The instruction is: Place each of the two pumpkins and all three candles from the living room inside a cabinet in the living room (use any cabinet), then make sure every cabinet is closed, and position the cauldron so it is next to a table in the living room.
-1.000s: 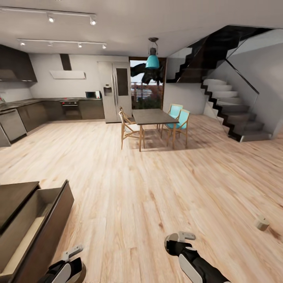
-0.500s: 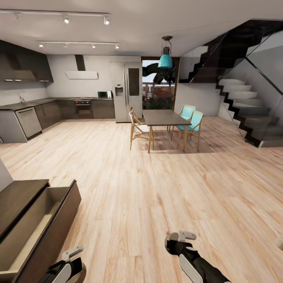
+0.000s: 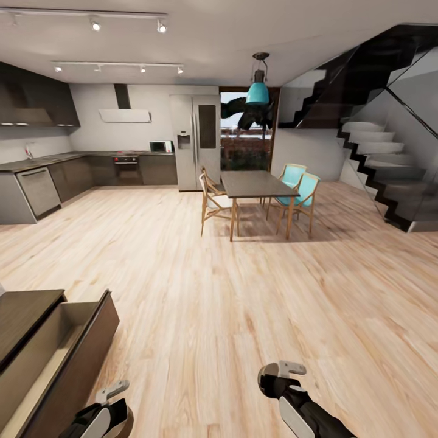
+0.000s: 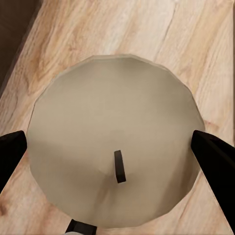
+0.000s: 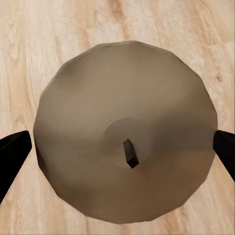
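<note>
Wood floor (image 3: 231,292) is stretching across a big open room. Far back, a dining table (image 3: 255,182) is standing with blue chairs (image 3: 301,191) and a wooden chair (image 3: 213,201) around it, under a blue hanging lamp (image 3: 258,91). A kitchen with a tall fridge (image 3: 196,141) is lining the back wall, and dark stairs (image 3: 383,170) are climbing up on the right side.

Near the robot's left side, the cabinet (image 3: 24,310) is sitting low with one drawer (image 3: 58,347) pulled open, showing its pale inside. Nothing is lying on the floor between the robot and the drawer.

The left gripper (image 4: 115,149) is pinching a cream candle (image 4: 112,137) between its two black fingers (image 4: 213,156), seen from the top with its little dark wick. The right gripper (image 5: 120,152) is squeezing a darker beige candle (image 5: 125,129) the same way, over bare floor. Both arms are showing low in the head view, the left gripper (image 3: 112,392) just beside the open drawer and the right gripper (image 3: 281,374) well apart from it.
</note>
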